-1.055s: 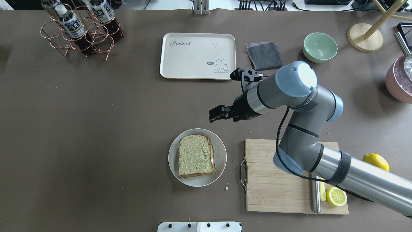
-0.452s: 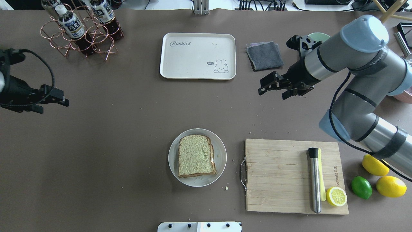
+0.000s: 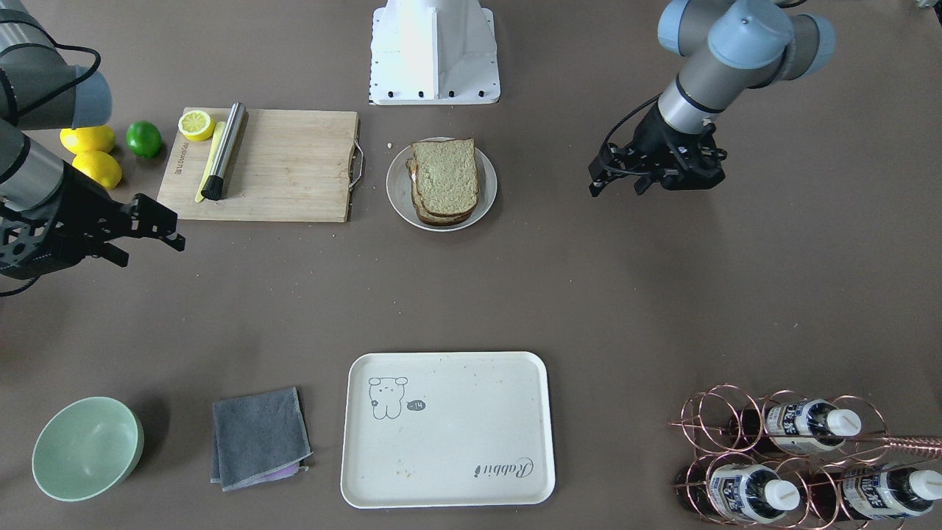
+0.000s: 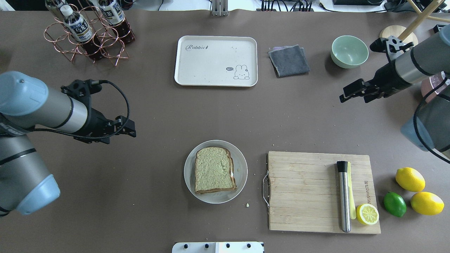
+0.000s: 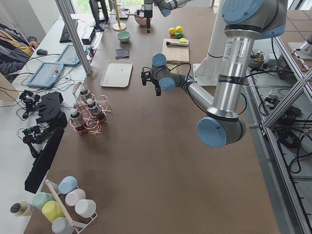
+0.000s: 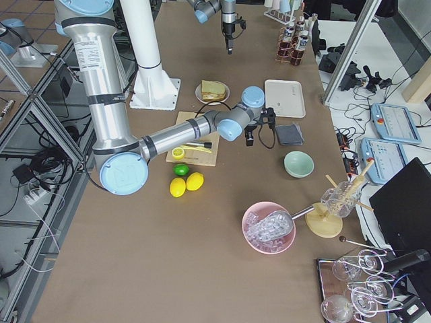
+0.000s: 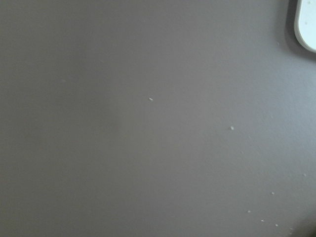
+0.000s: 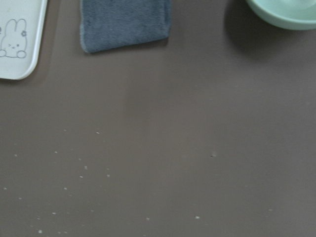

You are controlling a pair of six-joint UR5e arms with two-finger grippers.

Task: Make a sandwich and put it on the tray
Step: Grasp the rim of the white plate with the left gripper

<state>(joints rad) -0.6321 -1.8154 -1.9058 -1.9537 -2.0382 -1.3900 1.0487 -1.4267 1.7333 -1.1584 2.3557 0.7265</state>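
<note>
The sandwich (image 4: 214,170), bread slices stacked with a bit of white egg at the right edge, lies on a round white plate (image 4: 240,165) at the table's front middle; it also shows in the front view (image 3: 445,177). The cream tray (image 4: 215,60) with the "Rabbit" script lies bare at the far middle and also shows in the front view (image 3: 447,429). My left gripper (image 4: 121,133) is open and empty over bare table, left of the plate. My right gripper (image 4: 353,96) is open and empty, far right of the tray. No fingers show in either wrist view.
A wooden cutting board (image 4: 302,191) with a metal rod (image 4: 344,196) and half a lemon (image 4: 367,213) lies right of the plate. Lemons and a lime (image 4: 394,203) lie beyond it. A grey cloth (image 4: 289,60) and green bowl (image 4: 349,51) sit right of the tray. A bottle rack (image 4: 89,33) stands far left.
My right arm has swung away from above the plate to the far right. My left arm has come in from the left edge towards the plate. The sandwich has not moved.
</note>
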